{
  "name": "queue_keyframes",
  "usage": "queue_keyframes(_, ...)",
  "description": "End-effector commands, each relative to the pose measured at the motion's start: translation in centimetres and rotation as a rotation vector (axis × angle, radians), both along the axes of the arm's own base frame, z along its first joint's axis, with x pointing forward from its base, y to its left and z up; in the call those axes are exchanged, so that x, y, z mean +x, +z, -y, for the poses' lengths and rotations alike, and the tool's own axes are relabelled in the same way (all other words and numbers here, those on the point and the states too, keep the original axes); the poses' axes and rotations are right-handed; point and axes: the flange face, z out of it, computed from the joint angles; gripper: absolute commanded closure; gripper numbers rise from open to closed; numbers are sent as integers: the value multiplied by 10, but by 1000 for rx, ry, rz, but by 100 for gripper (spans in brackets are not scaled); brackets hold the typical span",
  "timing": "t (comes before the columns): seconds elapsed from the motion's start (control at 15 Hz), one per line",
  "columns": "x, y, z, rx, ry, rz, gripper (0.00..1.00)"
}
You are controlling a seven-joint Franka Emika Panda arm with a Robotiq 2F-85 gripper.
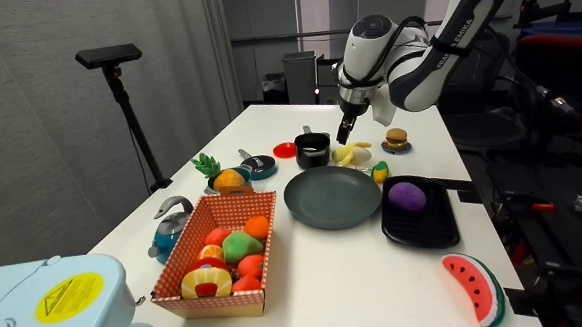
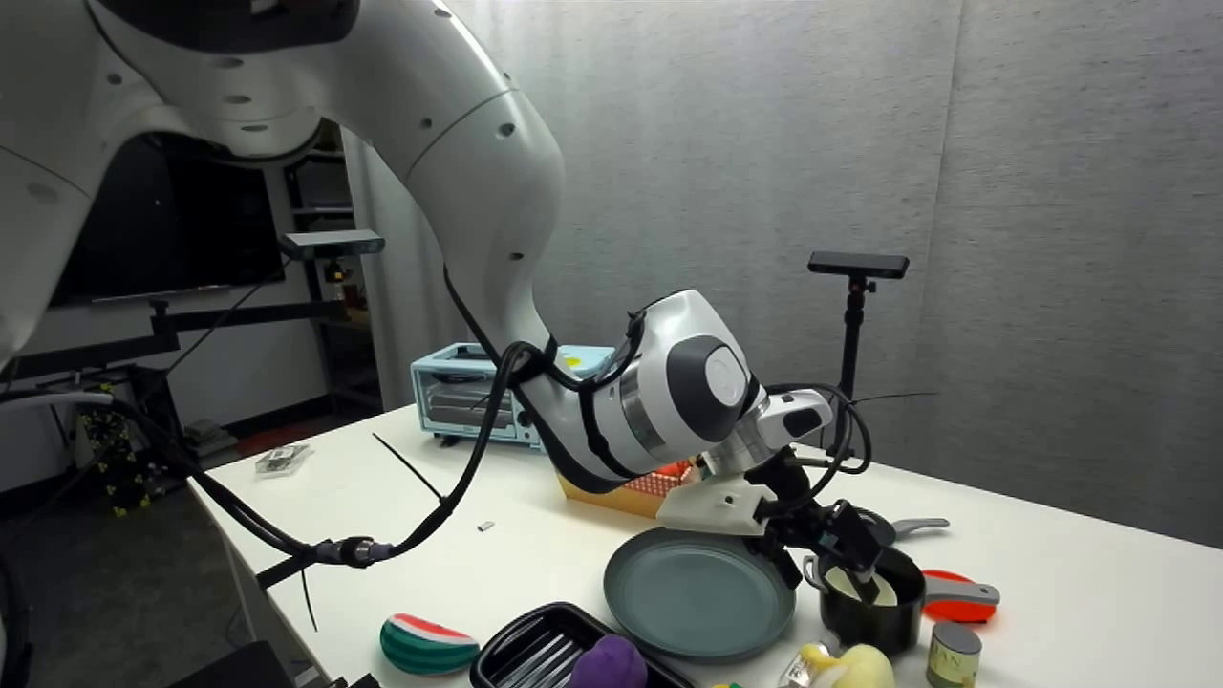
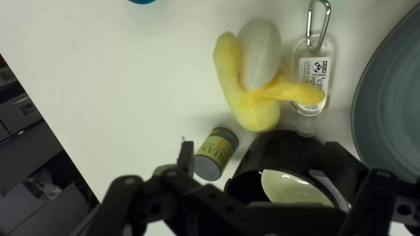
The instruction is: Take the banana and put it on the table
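The banana (image 3: 256, 109) is a yellow toy with peel strips spread open around a pale core. It lies on the white table (image 3: 131, 82), close beside the black pot (image 3: 279, 147), and one strip overlaps the clear sanitizer bottle (image 3: 310, 65). The banana also shows in both exterior views (image 1: 343, 154) (image 2: 860, 669), cut off by the lower edge in one of them. My gripper (image 3: 259, 149) is open, its fingers wide apart over the pot; nothing is seen held. It also shows in both exterior views (image 1: 343, 135) (image 2: 826, 575). A pale round thing (image 3: 292, 185) is inside the pot.
A small can (image 3: 215, 150) stands near my left finger in the wrist view. A grey plate (image 1: 333, 198) lies beside the pot. A black grill pan (image 1: 423, 228) with a purple toy, a burger (image 1: 396, 140), a corn (image 1: 379, 172) and a fruit basket (image 1: 225, 310) are around.
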Motion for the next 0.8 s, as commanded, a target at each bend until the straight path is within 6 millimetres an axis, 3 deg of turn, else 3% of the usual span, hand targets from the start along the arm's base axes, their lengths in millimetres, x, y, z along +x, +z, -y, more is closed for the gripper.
queue_keyframes(0.0, 8, 0, -3, -1, -1, -5, 0)
queue_keyframes(0.73, 8, 2, -6, 11, 3, 13, 0)
